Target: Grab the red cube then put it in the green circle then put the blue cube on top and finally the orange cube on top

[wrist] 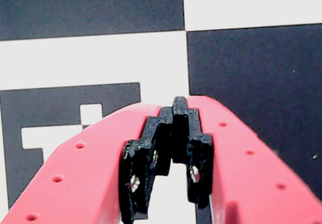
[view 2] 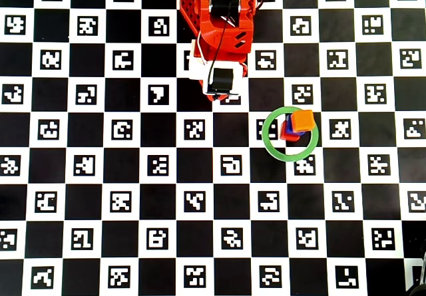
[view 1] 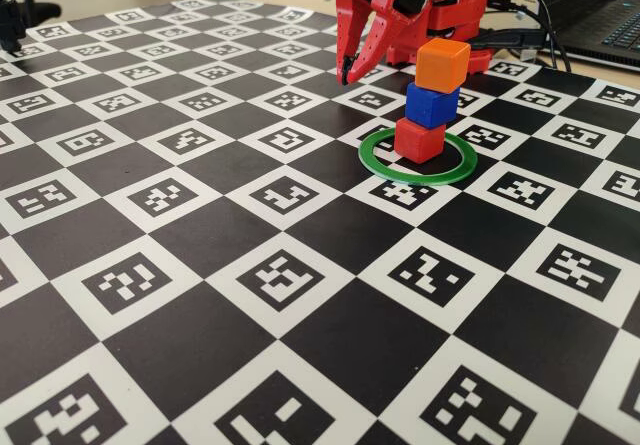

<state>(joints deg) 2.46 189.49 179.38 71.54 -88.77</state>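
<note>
Your gripper (view 1: 347, 73) is pinched shut and holds nothing. It hangs in the upper middle of the fixed view, just left of the stack. The red cube (view 1: 418, 140) sits inside the green circle (view 1: 372, 153), the blue cube (view 1: 431, 104) on it, the orange cube (view 1: 442, 64) on top. Around them, only the checkered marker mat (view 1: 200, 265).
</note>
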